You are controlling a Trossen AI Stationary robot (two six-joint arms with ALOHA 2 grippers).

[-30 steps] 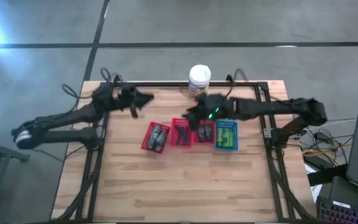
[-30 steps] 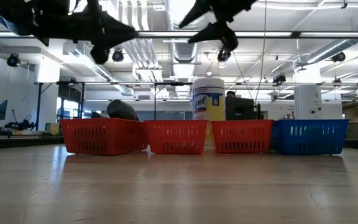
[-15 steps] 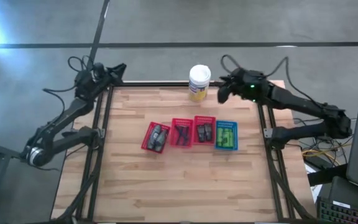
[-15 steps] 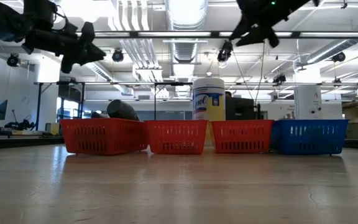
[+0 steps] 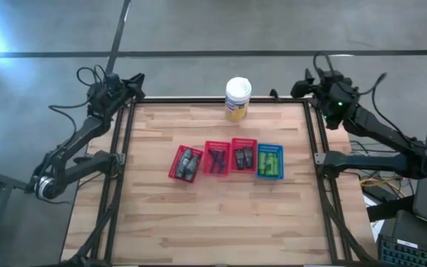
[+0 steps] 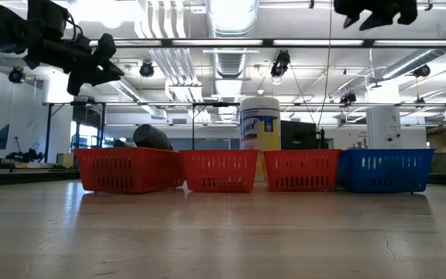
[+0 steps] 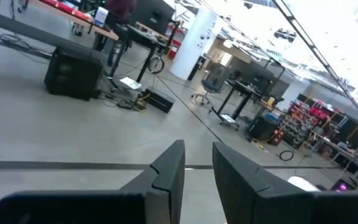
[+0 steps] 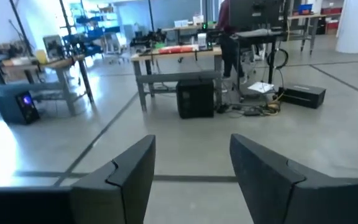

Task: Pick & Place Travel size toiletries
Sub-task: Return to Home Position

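The travel size toiletries lie in four mesh baskets in a row mid-table. Grey tubes [image 5: 187, 162] fill the left red basket, and one [image 6: 153, 137] pokes above its rim. Black razors [image 5: 216, 159] lie in the second red basket, dark packets [image 5: 244, 157] in the third, green tubes [image 5: 270, 161] in the blue one. My left gripper [image 5: 136, 80] [image 7: 197, 165] hangs high over the table's far left corner, narrowly open and empty. My right gripper [image 5: 299, 87] [image 8: 191, 162] hangs high over the far right corner, open and empty.
A yellow canister with a white lid [image 5: 237, 98] stands at the far edge, behind the baskets. The wooden table [image 5: 213, 222] has bare boards in front of the baskets. Both wrist views look out over the room's floor and desks.
My right gripper has left the space above the red baskets, risen and swung to the far right corner. My left gripper has drawn back from over the table's far left part to the far left corner and has kept nearly still there since. The baskets have not moved.
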